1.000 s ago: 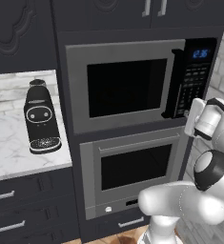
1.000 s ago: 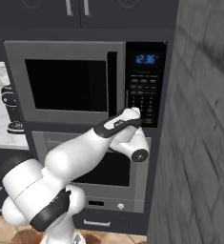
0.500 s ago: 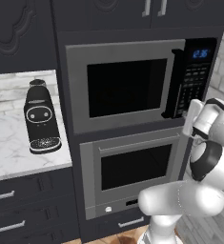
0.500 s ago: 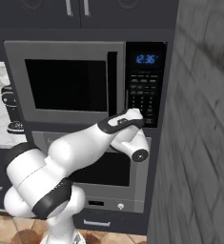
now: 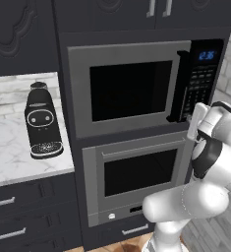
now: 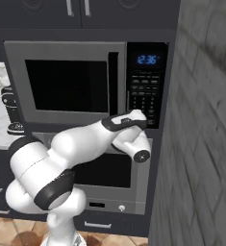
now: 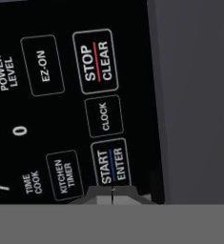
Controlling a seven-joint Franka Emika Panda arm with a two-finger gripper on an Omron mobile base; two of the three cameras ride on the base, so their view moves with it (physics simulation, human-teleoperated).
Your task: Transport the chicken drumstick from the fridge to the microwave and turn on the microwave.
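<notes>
The microwave has its door closed, and its blue display is lit. My gripper is shut, with its tips together at the lower edge of the START ENTER key on the black keypad. From the base views the gripper sits against the keypad's bottom rows. Nothing is held between the fingers. The chicken drumstick and the fridge are out of view.
A grey oven with a wide window sits directly under the microwave. A black coffee machine stands on the marble counter to the left. A grey brick wall runs close on the right.
The hand has stayed at the bottom of the keypad. The arm's elbow and lower links have shifted a little behind it.
</notes>
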